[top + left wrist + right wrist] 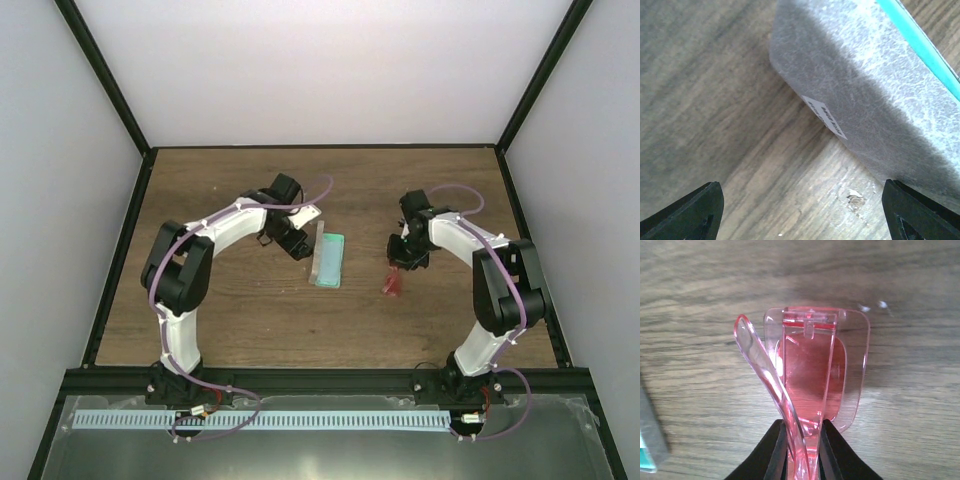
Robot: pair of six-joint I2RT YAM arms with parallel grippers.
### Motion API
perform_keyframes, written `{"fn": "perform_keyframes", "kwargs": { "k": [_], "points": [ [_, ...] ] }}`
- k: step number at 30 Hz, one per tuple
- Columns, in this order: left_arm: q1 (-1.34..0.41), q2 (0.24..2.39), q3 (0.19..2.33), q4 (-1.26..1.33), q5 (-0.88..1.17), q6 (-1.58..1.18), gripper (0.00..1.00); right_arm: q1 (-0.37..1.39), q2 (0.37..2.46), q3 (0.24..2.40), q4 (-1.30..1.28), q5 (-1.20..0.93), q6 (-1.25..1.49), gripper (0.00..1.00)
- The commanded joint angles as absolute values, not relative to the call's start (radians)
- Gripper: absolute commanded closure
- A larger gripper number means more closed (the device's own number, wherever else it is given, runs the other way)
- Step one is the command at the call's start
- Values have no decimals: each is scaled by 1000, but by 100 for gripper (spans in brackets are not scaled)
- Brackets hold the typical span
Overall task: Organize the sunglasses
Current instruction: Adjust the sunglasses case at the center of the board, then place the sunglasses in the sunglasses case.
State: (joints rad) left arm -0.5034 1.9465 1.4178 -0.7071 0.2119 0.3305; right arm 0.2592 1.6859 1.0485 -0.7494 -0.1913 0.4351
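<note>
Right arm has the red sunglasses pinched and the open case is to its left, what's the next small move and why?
Probably carry the sunglasses leftward over the case. The right gripper is shut on them, the case lies open with its green lining facing up, and the left gripper stands open beside the case, holding nothing.
</note>
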Motion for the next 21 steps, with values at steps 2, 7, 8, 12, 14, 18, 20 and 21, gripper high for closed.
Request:
{"fn": "perform_keyframes", "kwargs": {
  "k": [2,7,8,12,14,18,20,21],
  "points": [
    [-532,1924,1407,-710,251,288,12,316,1686,1141,-767,-204,459,86],
    [-545,1928,1410,-707,264,268,12,364,1715,1205,-781,-216,481,86],
    [-547,1930,1410,-706,267,266,12,375,1726,1222,-785,-217,485,86],
    [-557,1935,1408,-704,265,266,12,425,1787,1304,-801,-230,493,86],
    [-558,1931,1401,-704,255,266,12,453,1826,1347,-811,-239,495,86],
    [-557,1931,1390,-713,228,265,12,493,1888,1431,-826,-252,490,86],
    [-556,1928,1381,-713,221,264,12,511,1914,1461,-832,-265,482,86],
    [-557,1924,1377,-711,218,264,12,519,1928,1478,-835,-265,478,86]
  ]
}}
